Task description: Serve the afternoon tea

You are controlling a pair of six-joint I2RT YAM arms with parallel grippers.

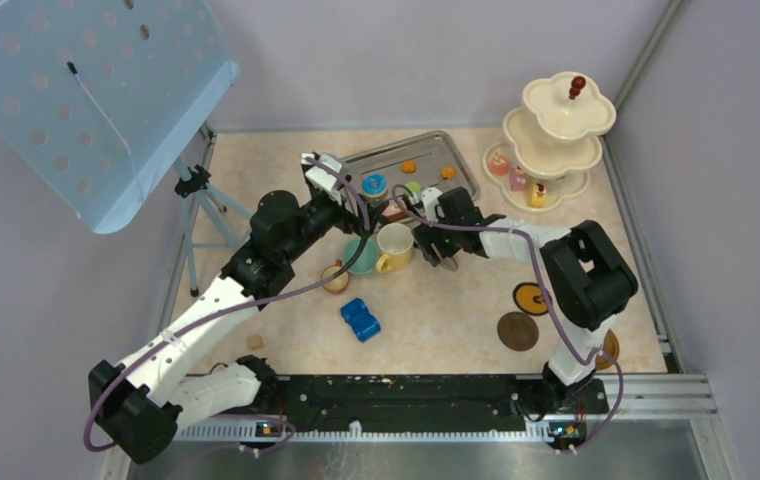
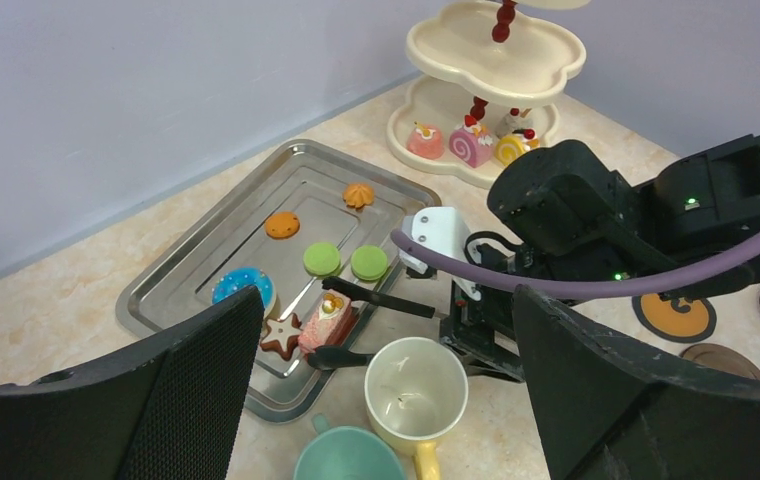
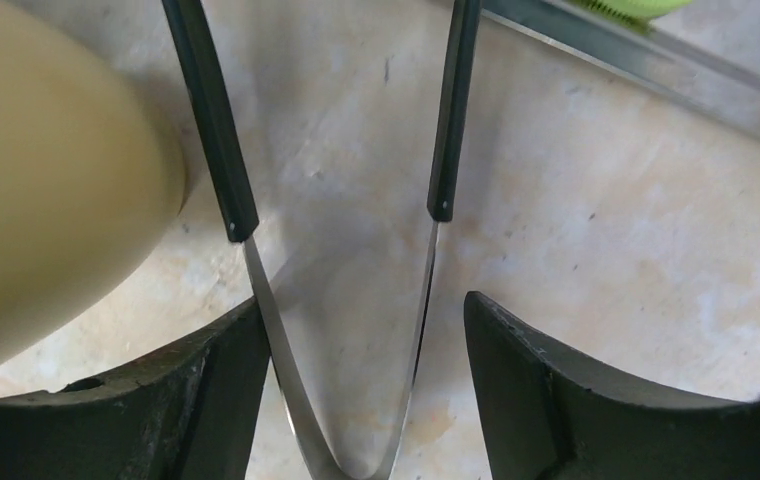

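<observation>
My right gripper (image 1: 422,236) (image 3: 366,310) is closing round black tongs (image 2: 376,298) near their bend; its left finger touches one steel arm and a narrow gap shows at the other. The tong tips straddle a pink cake slice (image 2: 326,318) on the steel tray (image 2: 156,300). The tray also holds a star biscuit (image 2: 281,335), two green macarons (image 2: 321,258), a blue doughnut (image 2: 241,285) and orange biscuits. My left gripper (image 1: 356,215) (image 2: 386,300) is wide open and empty above the yellow mug (image 2: 416,390) and teal cup (image 2: 346,455). The cream stand (image 1: 556,130) holds cakes (image 2: 471,145) on its bottom tier.
A small brown cup (image 1: 334,278) and the blue toy car (image 1: 360,320) sit in front of the cups. Brown coasters (image 1: 517,331) lie at the front right. A tripod (image 1: 196,190) with a perforated blue board stands at the left. Walls close the back and right.
</observation>
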